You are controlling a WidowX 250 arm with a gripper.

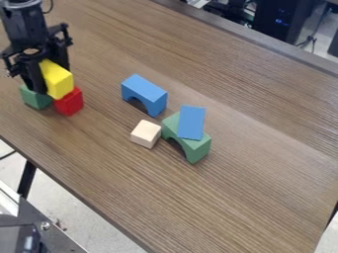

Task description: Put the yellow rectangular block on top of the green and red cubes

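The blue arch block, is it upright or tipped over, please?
Upright: the blue arch block stands on its feet, cutout facing down.

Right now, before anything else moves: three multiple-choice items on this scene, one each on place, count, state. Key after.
1. Where is the yellow block?
A) beside the cream cube
B) at the gripper, by the red cube
C) at the table's right edge

2. How many arch blocks?
A) one
B) two
C) four

3. State of the green arch?
A) tipped on its end
B) opening upward
C) opening down, a block on top

Key:
1 B: yellow sits right at the gripper, with red just below it in view.
2 B: one blue arch, one green.
3 C: its notch faces the tabletop; a flat blue block lies on it.
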